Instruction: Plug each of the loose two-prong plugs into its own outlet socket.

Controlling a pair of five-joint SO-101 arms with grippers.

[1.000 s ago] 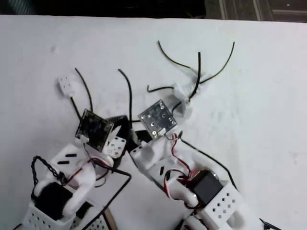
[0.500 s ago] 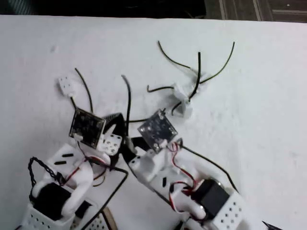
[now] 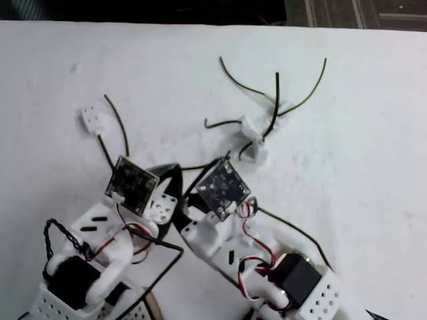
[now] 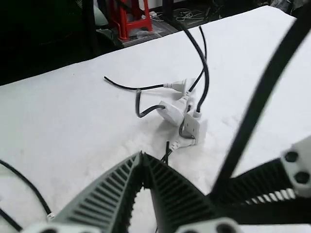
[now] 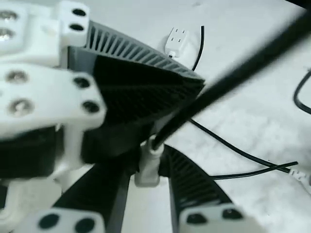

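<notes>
My right gripper (image 5: 150, 153) is shut on a small white two-prong plug (image 5: 146, 170); the plug's black cord (image 5: 233, 77) runs taut away from the jaws. My left gripper (image 4: 143, 162) is shut, tips touching, with nothing visible between them, just above the table. It sits right against the right gripper, and its ribbed finger (image 5: 141, 82) crosses just above the plug. In the high view both arms meet near the table's front, left arm (image 3: 100, 233) and right arm (image 3: 227, 233). A white outlet socket (image 3: 93, 119) lies to the far left. A cluster of white outlets and plugs (image 3: 255, 137) lies beyond.
Black cords (image 3: 277, 93) fan out from the cluster toward the table's far edge. In the left wrist view the cluster (image 4: 182, 119) lies ahead of the fingers, with the held cord (image 4: 262, 97) slanting across. Open white tabletop (image 3: 360, 147) spreads to the right.
The black cord that stood up between the arms has swung down to the right. The right wrist shifted left, then back. The left wrist has drawn nearer the table's front.
</notes>
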